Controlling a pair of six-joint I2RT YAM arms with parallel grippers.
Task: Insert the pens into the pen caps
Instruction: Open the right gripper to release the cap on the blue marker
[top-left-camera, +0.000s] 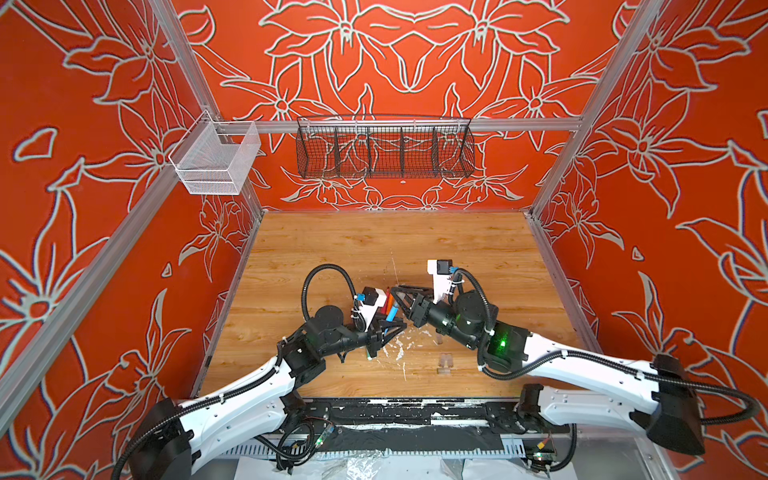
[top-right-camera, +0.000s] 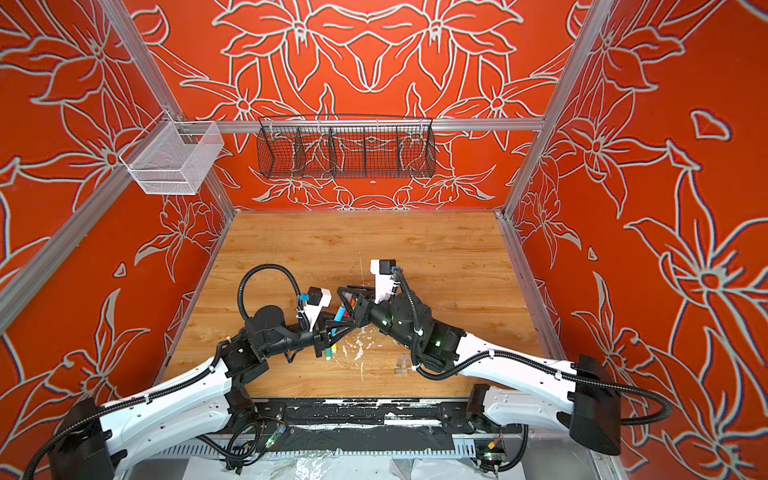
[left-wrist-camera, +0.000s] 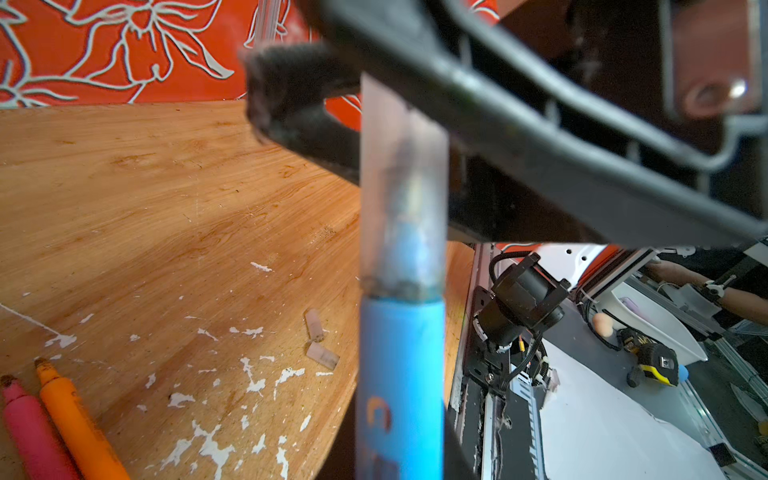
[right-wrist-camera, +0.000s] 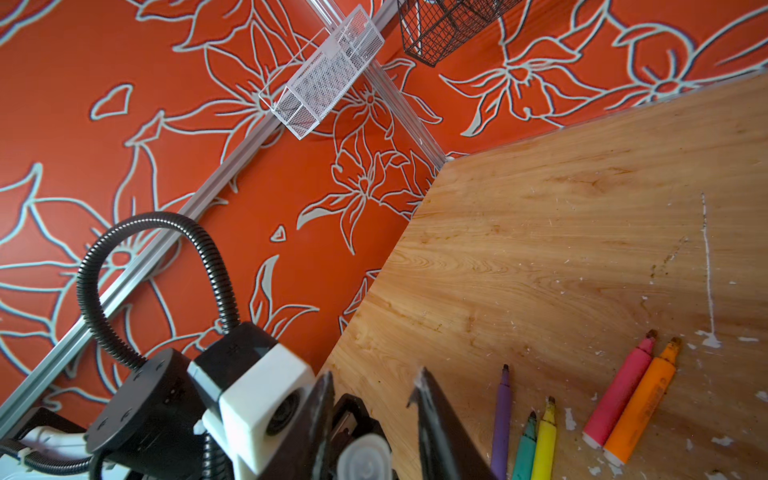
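Left hand (top-left-camera: 392, 328) clamped — right hand (right-wrist-camera: 374, 374) parted.

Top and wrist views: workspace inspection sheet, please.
Surface: scuffed wooden tabletop.
Job's things: blue marker pen wears clear plastic cap; pink pen, orange pen, purple pen, green pen, yellow pen lie uncapped; several loose clear caps.
Clutter: white paint flecks.
Grippers: left claw shut on blue marker pen; right claw flanks clear plastic cap, grip unclear.
Cables: black corrugated conduits looped above arms.
Surroundings: red floral walls, white mesh basket, black wire basket.
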